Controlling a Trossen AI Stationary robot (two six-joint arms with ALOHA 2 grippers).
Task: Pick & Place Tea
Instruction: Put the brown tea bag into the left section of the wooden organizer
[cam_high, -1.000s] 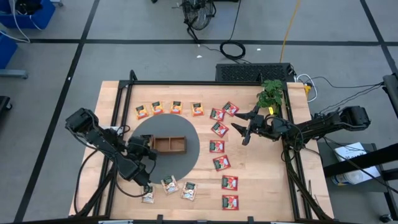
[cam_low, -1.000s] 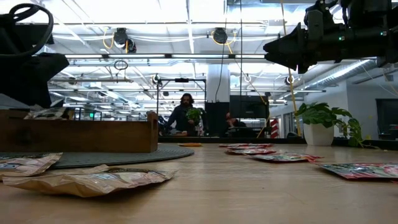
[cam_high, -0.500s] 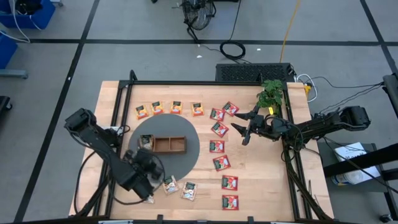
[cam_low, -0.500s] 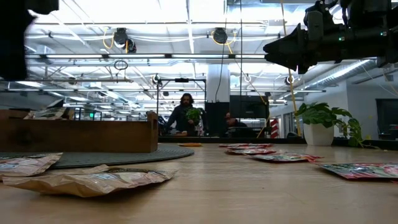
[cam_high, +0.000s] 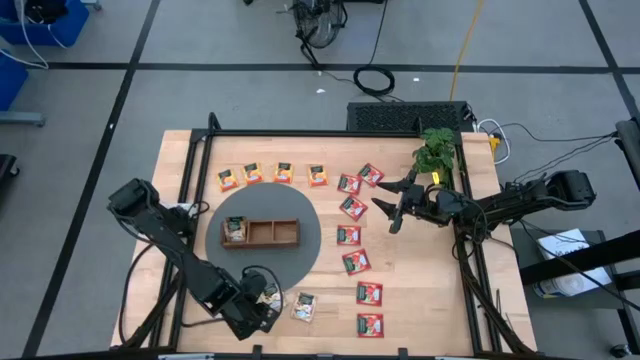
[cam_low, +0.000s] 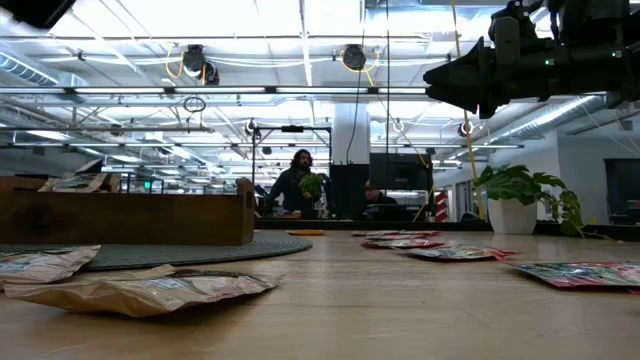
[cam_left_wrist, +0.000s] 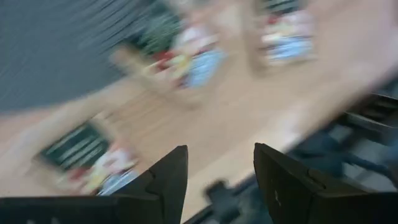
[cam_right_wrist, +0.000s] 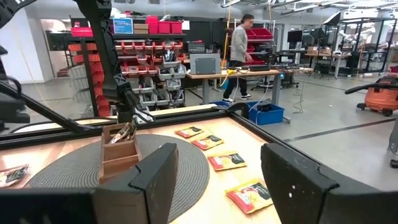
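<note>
1 packet is being seen in the high view inside the wooden tray (cam_high: 262, 243), in its end compartment, on the grey round mat (cam_high: 305, 258). The other tea packets are being left flat on the table (cam_high: 430, 300): 4 orange-yellow packets (cam_high: 284, 172) in a row, 7 red packets (cam_high: 348, 235) in a loose column, and the white-and-green packets (cam_high: 303, 306) near the table's front edge. The left gripper (cam_high: 256, 301) is being held over those white-and-green packets. The right gripper (cam_high: 398, 211) is being kept raised beside the red column, waiting.

In the low view, the white-and-green packets are being shown lying crumpled and low, with the tray standing behind them.

In the left wrist view, heavily blurred, the fingers are being held moderately apart with nothing between them; blurred packets are lying beyond.

In the right wrist view, the fingers are being held wide apart and empty, facing the tray.

Judgement: a white-and-green packet is being approached. Because the packets are thin and flat, 1 edge should be pinched from straight above, with the neighbouring packet kept clear of the fingers.
</note>
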